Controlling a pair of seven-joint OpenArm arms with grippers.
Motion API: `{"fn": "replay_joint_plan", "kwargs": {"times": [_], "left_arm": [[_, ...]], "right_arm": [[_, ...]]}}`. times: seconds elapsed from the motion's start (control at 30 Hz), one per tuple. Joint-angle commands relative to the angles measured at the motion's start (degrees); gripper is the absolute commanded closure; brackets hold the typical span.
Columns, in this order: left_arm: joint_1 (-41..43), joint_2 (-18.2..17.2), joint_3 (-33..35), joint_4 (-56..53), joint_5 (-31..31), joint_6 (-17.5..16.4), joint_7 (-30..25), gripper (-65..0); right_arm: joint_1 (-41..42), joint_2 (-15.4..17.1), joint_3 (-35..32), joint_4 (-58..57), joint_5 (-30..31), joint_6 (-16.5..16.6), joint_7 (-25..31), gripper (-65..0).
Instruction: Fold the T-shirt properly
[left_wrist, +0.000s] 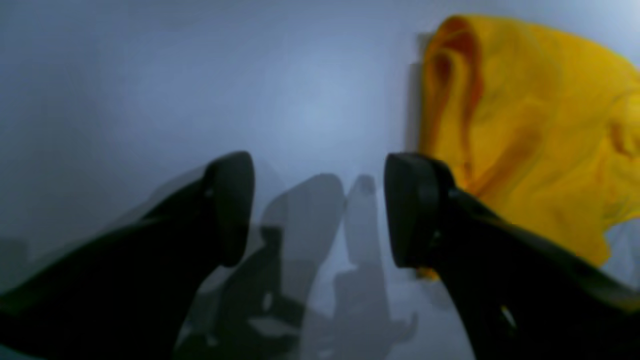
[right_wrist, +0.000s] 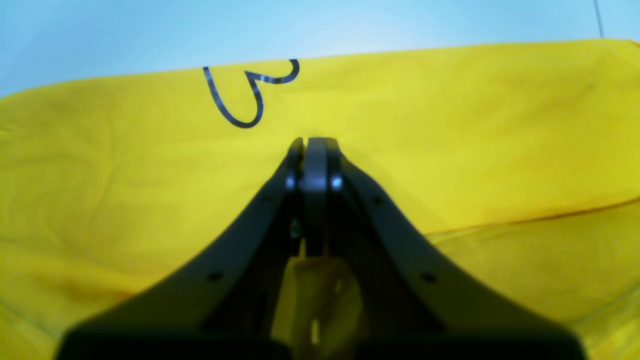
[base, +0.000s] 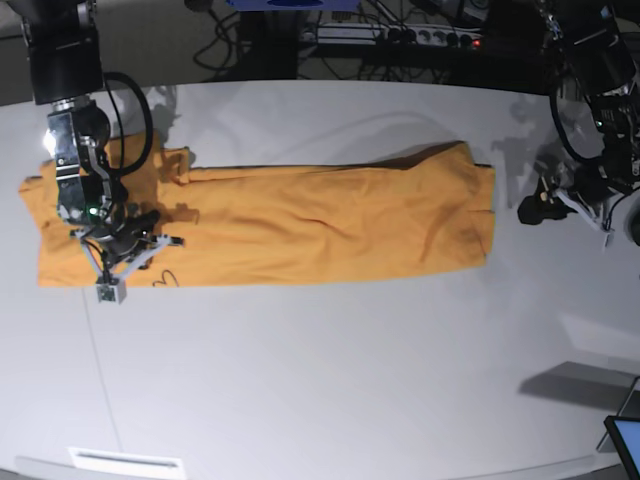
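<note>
On the pale surface (base: 330, 370), the T-shirt (base: 320, 225) lies in a long strip. My right fingers (right_wrist: 316, 150) are closed over it — perhaps steadying it — while my left fingers (left_wrist: 320, 210) stand open just beyond its end.

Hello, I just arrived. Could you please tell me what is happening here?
A two-armed robot is folding a T-shirt, which lies in a long strip with some uneven layers. The right gripper is shut over the shirt. The left gripper is open beside its end, holding nothing.
</note>
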Motion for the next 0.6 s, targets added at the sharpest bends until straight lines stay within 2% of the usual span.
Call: {"fn": "replay_joint_plan", "kwargs": {"times": [0.0,0.27,0.57], "left_arm": [[-0.6,-1.3,-0.2,0.6,0.1,-0.4,0.5,-40.1],[-0.2,0.7,-0.2,0.6,-0.3,-0.4,0.7,-41.0],[-0.2,4.9,-0.1,0.5,-0.2,-0.4,0.8,-41.0]], "right_arm": [[-2.3,0.2,-0.4,-1.9,-0.4,-1.2,-8.9,0.0],[-2.7,0.2,-0.4,-1.8,-0.4,-1.1,-8.9,0.0],[-2.7,0.2,-0.4,-1.8,-0.4,-1.1,-8.9,0.0]]}}
